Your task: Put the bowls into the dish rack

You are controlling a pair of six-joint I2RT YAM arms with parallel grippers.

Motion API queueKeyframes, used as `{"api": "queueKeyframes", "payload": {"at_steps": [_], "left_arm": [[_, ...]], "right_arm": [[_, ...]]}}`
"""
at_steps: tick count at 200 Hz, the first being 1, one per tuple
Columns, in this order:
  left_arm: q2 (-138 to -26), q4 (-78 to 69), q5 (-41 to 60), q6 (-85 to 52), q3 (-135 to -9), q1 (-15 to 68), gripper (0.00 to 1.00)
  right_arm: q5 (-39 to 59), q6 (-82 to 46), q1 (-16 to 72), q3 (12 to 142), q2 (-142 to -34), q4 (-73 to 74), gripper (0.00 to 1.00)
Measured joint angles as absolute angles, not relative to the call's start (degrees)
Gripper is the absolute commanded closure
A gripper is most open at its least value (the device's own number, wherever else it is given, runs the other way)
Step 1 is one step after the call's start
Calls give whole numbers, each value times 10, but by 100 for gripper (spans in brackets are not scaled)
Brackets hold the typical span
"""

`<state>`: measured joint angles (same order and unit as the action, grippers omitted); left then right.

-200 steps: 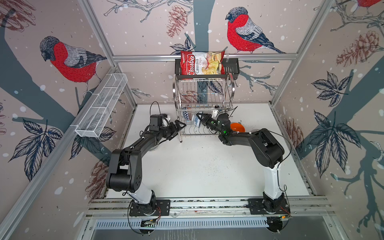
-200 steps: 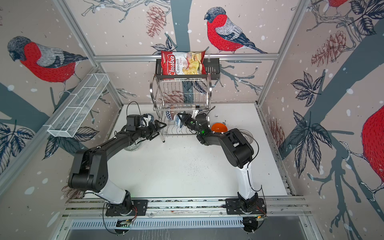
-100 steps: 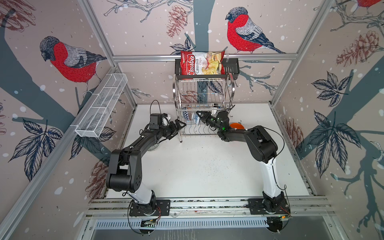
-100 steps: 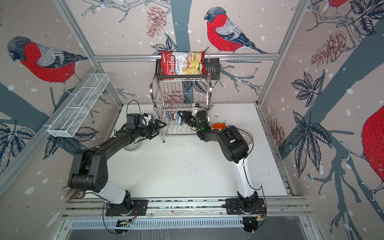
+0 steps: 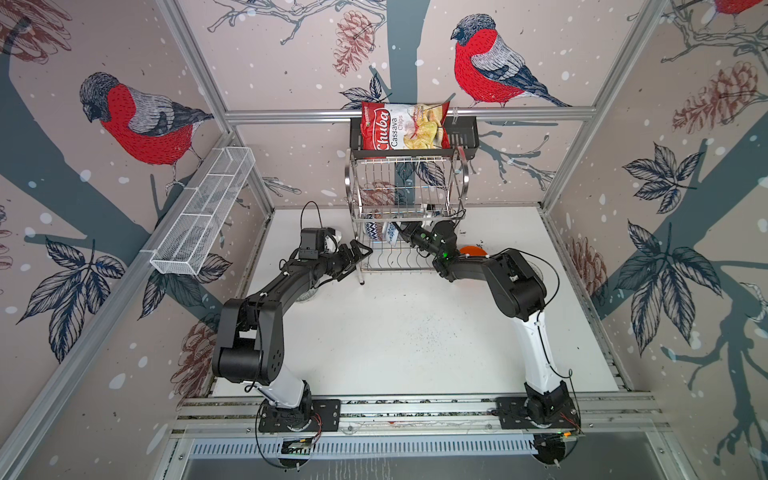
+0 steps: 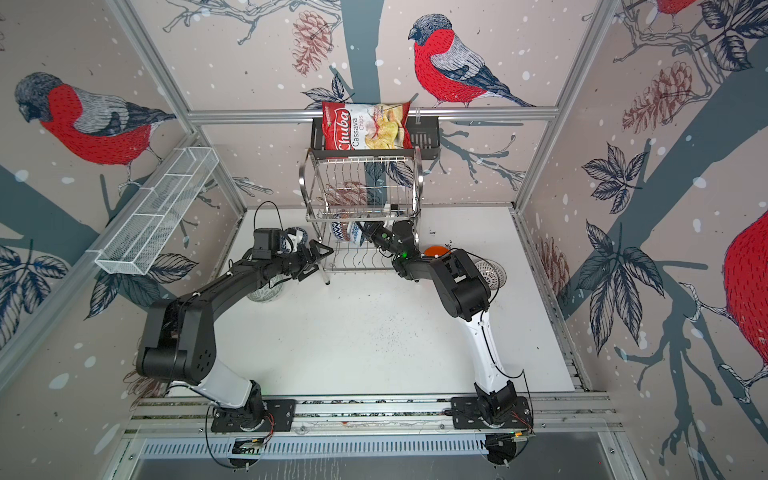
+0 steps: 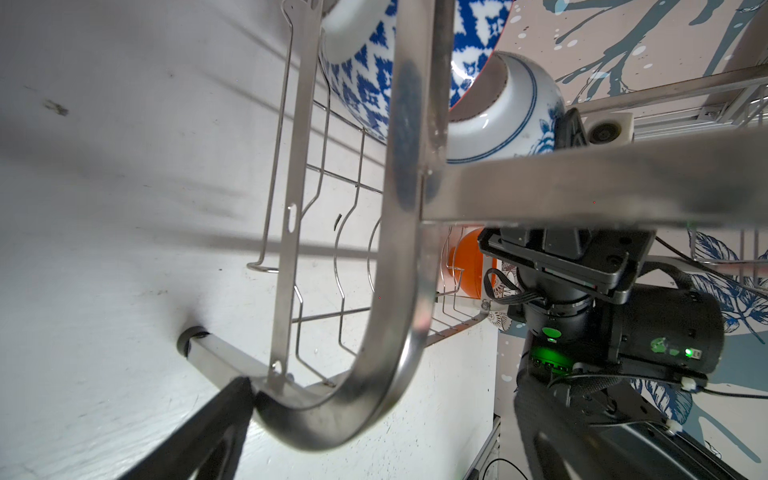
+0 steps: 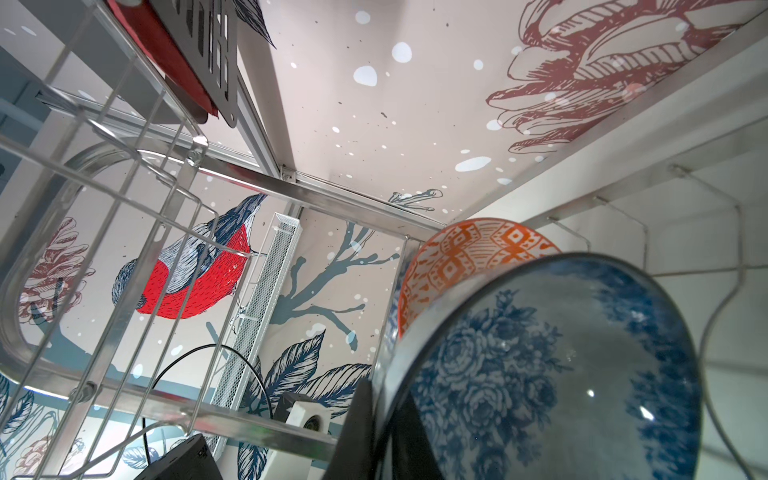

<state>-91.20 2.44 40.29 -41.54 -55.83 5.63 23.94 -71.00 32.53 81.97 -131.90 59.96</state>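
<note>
— How far?
— One bowl (image 7: 361,83) in the rack (image 5: 407,216), just past our right fingers (image 8: 353,436), which clamp a blue bowl (image 8: 540,374). Left fingers (image 7: 216,432) spread, empty. Orange bowl (image 5: 471,250), grey bowl (image 6: 492,272) wait on the surface (image 5: 395,332).

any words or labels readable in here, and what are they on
"Chuba": large white script on the red band of the chip bag, which sits in the black slotted shelf.
"Cassava Chips": on the same bag, beside the brand name.
Small green badge at the bag's corner: too small to read.
No other writing shows.
</note>
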Motion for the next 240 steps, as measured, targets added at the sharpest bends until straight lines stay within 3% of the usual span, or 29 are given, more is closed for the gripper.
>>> {"api": "queueKeyframes", "payload": {"at_steps": [240], "left_arm": [[-913,51,399,-401,-559,56,2]], "right_arm": [[223,-743,335,893,-1385,666,100]]}}
